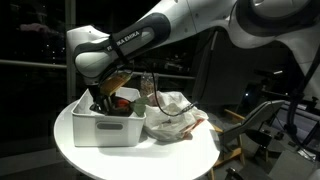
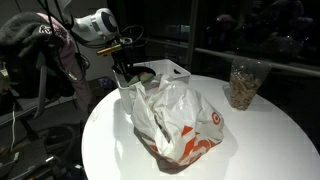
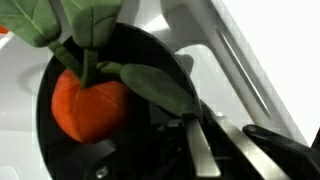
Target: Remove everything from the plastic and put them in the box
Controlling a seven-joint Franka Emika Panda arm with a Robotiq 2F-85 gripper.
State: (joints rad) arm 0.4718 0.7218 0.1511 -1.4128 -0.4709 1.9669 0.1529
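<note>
The pincer [image 1: 103, 100] is sunk inside the white box [image 1: 100, 128] on the round desk [image 1: 150, 160], and the wrist view shows why: an orange plush fruit [image 3: 88, 103] with green leaves lies in a black dish [image 3: 150, 60] held up near the top of the box, with the pincer's fingers [image 3: 200, 150] just beside it. Those fingers are nearly closed and just starting to open, and the rim of the black dish sits between them. The plastic bag [image 2: 180, 120] sits crumpled against the outer side of the box, and its contents cannot be seen. The likeliest trouble is on the way out: a leaf lies close to the fingers, so a lift could snag it and drag the fruit back over the box wall. Equally, the arm passing from the box toward the bag could catch the loose plastic and shove it — or nudge the box itself — across the desk.
</note>
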